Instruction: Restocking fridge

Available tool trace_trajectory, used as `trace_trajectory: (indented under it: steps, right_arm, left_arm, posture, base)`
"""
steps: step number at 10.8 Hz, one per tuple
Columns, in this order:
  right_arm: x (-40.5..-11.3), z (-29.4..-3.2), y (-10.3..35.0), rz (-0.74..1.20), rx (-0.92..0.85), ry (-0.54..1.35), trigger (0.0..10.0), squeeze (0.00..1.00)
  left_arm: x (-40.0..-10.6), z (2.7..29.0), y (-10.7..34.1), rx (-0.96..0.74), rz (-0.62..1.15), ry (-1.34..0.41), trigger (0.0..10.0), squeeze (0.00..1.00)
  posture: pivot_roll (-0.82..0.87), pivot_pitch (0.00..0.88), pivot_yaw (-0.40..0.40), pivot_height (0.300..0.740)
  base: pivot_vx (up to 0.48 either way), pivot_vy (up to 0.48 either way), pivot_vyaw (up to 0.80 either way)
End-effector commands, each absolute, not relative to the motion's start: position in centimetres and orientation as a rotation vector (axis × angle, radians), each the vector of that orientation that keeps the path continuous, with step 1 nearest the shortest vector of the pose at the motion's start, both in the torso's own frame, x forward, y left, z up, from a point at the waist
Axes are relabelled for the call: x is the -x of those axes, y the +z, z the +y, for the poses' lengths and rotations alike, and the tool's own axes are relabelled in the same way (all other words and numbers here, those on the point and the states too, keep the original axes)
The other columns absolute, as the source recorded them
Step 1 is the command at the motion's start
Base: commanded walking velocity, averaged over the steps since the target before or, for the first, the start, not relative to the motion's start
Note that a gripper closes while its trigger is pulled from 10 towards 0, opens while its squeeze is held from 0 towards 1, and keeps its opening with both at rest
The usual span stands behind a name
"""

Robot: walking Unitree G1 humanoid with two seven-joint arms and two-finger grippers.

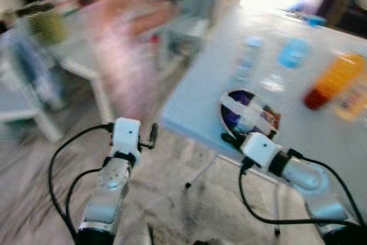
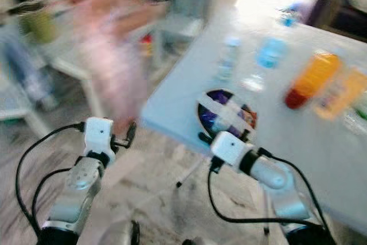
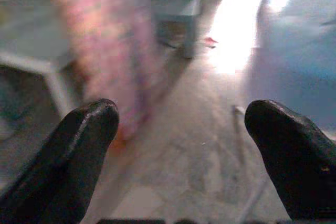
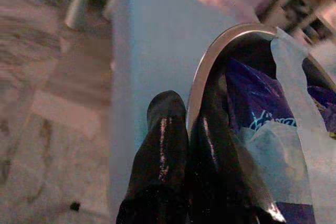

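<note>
— Where is the bowl, and is the robot holding it?

— The metal bowl (image 1: 248, 114) is held up near the front corner of the light blue table (image 1: 200, 84). The right pincer (image 4: 185, 129) is clamped on its rim: one black finger (image 4: 163, 150) is outside the wall, the other is inside. In the bowl I see dark blue packets under strips of pale tape.

— And the left pincer?

— The left pincer (image 3: 181, 145) is over the stone floor (image 3: 210, 145), beside the table, with the fingers wide apart and nothing between them.

— Things on the table?

— An orange bottle (image 1: 335, 81) and two clear bottles with blue caps (image 1: 293, 53), farther back, all blurred. A blurred person in pink (image 1: 123, 55) stands behind, at the left.
</note>
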State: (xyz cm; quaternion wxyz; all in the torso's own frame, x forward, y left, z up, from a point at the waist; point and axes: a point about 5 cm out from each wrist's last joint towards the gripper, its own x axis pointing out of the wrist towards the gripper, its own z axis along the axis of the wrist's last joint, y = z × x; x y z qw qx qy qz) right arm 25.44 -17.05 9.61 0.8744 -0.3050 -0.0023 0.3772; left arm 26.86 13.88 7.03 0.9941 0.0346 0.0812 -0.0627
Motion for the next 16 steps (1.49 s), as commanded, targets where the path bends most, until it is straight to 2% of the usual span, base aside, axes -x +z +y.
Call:
trace_trajectory:
  steps: [1,4,9,12,15,16]
  right_arm:
    - [-25.0,-16.5,9.1,0.008,0.622,0.817,10.0,0.00]
    - [-24.7,-15.7,8.6,-0.003,0.529,0.775,10.0,0.00]
    - [-25.4,-14.4,9.0,-0.050,0.567,0.813,10.0,0.00]
    - [-25.4,-14.2,8.9,-0.064,0.597,0.831,10.0,0.00]
    - [-25.0,-14.3,8.4,-0.060,0.618,0.822,10.0,0.00]
    - [-25.0,-14.5,8.3,-0.061,0.623,0.789,10.0,0.00]
  left_arm:
    - [-26.7,14.0,6.7,-0.062,0.173,-0.105,10.0,0.00]
    - [-26.5,14.9,6.2,-0.055,0.188,-0.054,10.0,0.00]
    - [-27.5,15.3,6.8,-0.080,0.170,-0.038,10.0,0.00]
    - [-27.1,15.2,6.3,-0.090,0.176,-0.042,10.0,0.00]
    - [-26.2,16.8,6.0,-0.113,0.156,0.021,10.0,0.00]
    - [-26.4,16.6,5.9,-0.142,0.159,-0.015,10.0,0.00]
  posture:
    - [0.09,0.055,-0.047,0.740]
    - [0.10,0.040,-0.072,0.740]
    - [0.11,0.028,-0.054,0.740]
    - [0.11,0.027,-0.055,0.740]
    - [0.09,0.000,-0.024,0.740]
    - [0.08,0.000,0.001,0.740]
  base:
    - [0.000,0.000,0.80]
    - [0.000,0.000,0.80]
    - [0.000,0.000,0.80]
    - [0.000,0.000,0.80]
    - [0.000,0.000,0.80]
    - [0.000,0.000,0.80]
